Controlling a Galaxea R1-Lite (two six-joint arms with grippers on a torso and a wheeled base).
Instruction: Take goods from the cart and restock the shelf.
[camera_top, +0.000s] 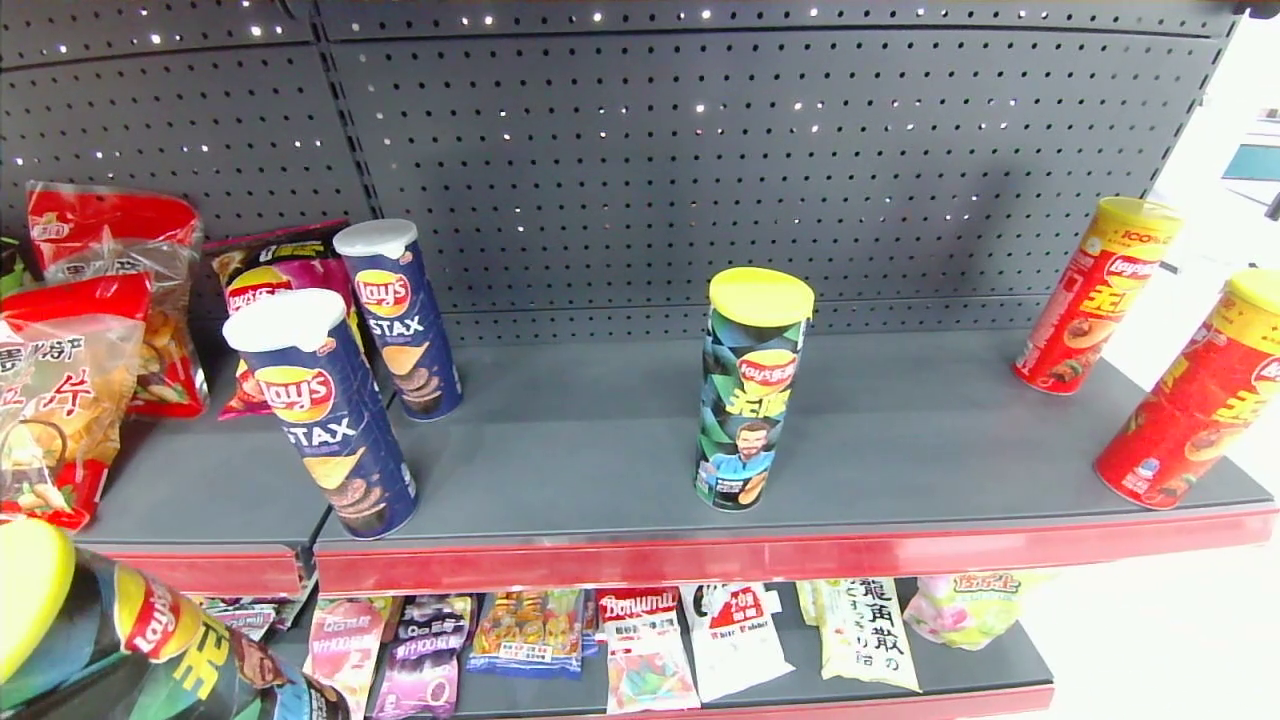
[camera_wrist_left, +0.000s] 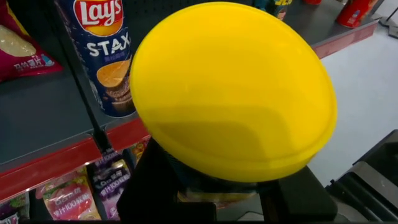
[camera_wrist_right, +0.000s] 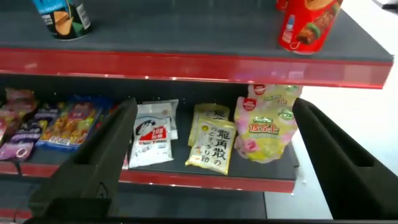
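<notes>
Left wrist view: the left gripper (camera_wrist_left: 227, 196) is clamped on a yellow-lidded chip can (camera_wrist_left: 230, 93), held in front of the shelf's red lip (camera_top: 760, 558). The right wrist view adds the right gripper (camera_wrist_right: 211, 162) — spread, empty — facing lower-shelf snack bags (camera_wrist_right: 152, 140). Farther back, bare deck lies between the blue cans (camera_top: 330, 410) and the green can (camera_top: 750, 400).

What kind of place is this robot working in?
Probably a shop's snack aisle: a pegboard-backed shelf with a red edge, chip cans standing on it, and snack packets on the level below.
</notes>
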